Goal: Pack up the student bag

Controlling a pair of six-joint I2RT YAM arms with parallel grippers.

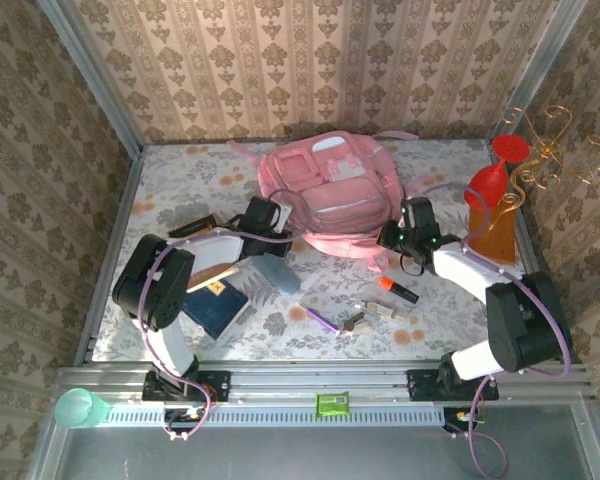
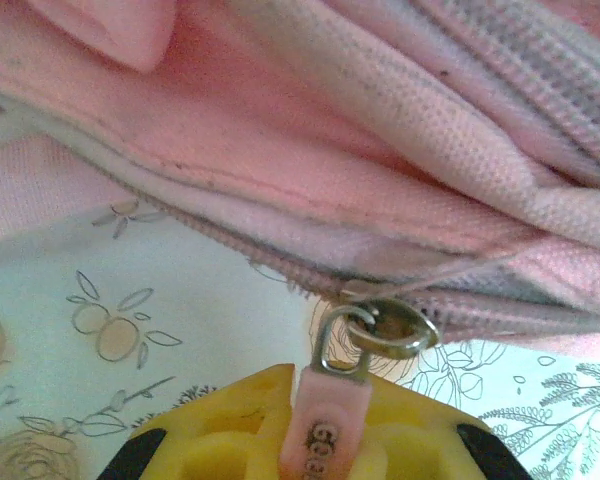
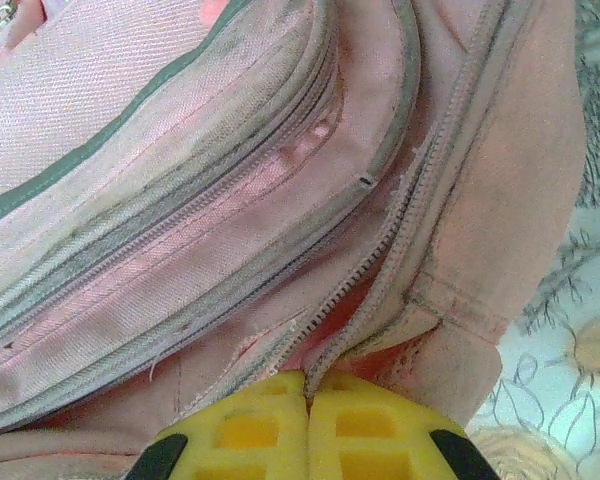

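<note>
The student bag (image 1: 330, 190), a soft pink backpack, lies flat at the back middle of the table. At its left side my left gripper (image 1: 280, 222) is shut. In the left wrist view its yellow fingers (image 2: 230, 420) pinch the pink zipper pull (image 2: 332, 420), which hangs from a metal slider (image 2: 392, 326) on the bag's lower zip. My right gripper (image 1: 393, 238) is at the bag's right near corner. Its yellow pads (image 3: 380, 430) are shut on the zip edge (image 3: 332, 370) where the partly open zip (image 3: 380, 260) runs down between them.
Near the arms lie a blue notebook (image 1: 218, 310), a grey-blue pouch (image 1: 275, 272), a purple pen (image 1: 320, 318), a metal clip (image 1: 365, 318) and an orange marker (image 1: 398, 290). A red funnel (image 1: 490, 185), an orange block (image 1: 495, 238) and a gold wire stand (image 1: 550, 150) crowd the right edge.
</note>
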